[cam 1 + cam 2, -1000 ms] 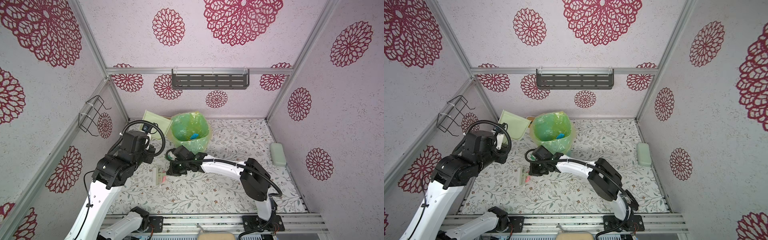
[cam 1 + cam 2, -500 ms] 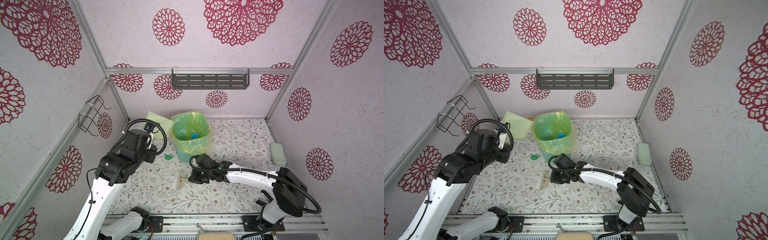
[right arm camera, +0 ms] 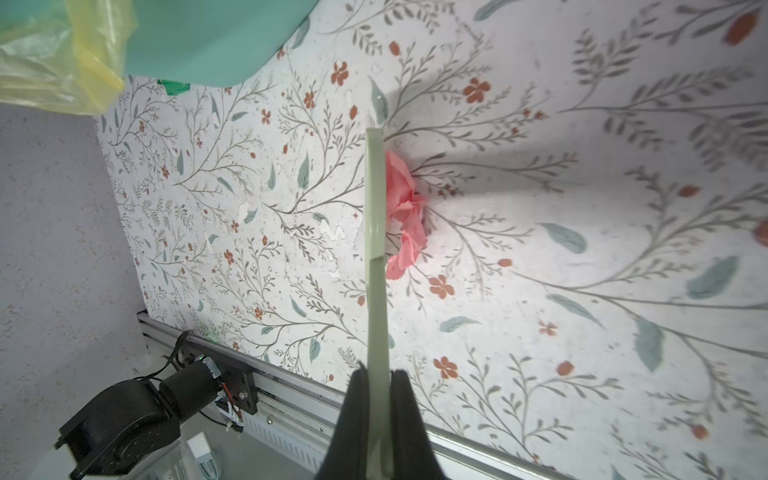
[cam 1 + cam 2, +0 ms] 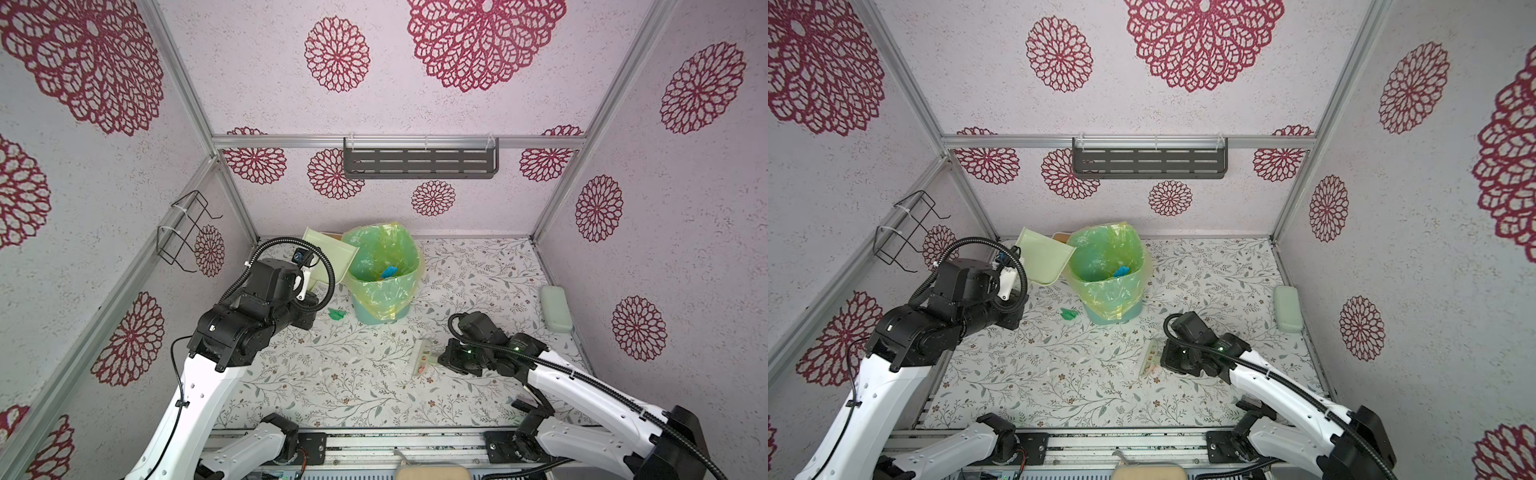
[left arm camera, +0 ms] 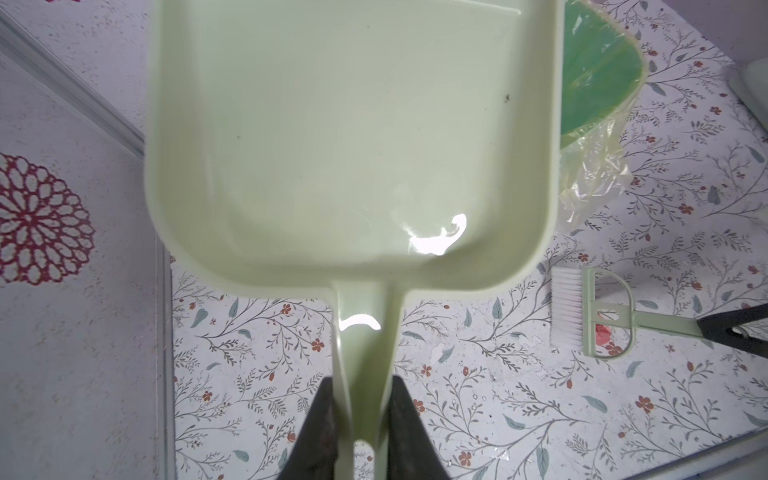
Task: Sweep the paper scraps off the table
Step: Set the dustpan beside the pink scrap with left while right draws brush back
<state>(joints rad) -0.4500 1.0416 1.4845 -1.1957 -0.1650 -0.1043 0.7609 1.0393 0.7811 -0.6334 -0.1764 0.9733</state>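
Note:
My left gripper [image 5: 360,386] is shut on the handle of a pale green dustpan [image 4: 328,257], held tilted beside the bin at the back left; its pan [image 5: 353,137] is empty. My right gripper [image 3: 376,374] is shut on the handle of a small pale green brush [image 4: 422,356] lying low on the flowered table [image 4: 332,374], right of centre. A pink paper scrap [image 3: 405,208] lies against the brush head. A green scrap [image 4: 336,313] lies on the table left of the bin's foot. A blue scrap [image 4: 390,272] lies inside the bin.
The teal bin with a yellow-green liner [image 4: 382,266] stands at the back centre. A pale green case [image 4: 555,307] lies near the right wall. A grey shelf [image 4: 419,163] and a wire rack [image 4: 183,230] hang on the walls. An aluminium rail [image 4: 374,440] edges the front.
My right arm has drawn the brush from the left of centre to the right, with the pink scrap moving along with it. The green scrap now shows. The left arm has barely moved.

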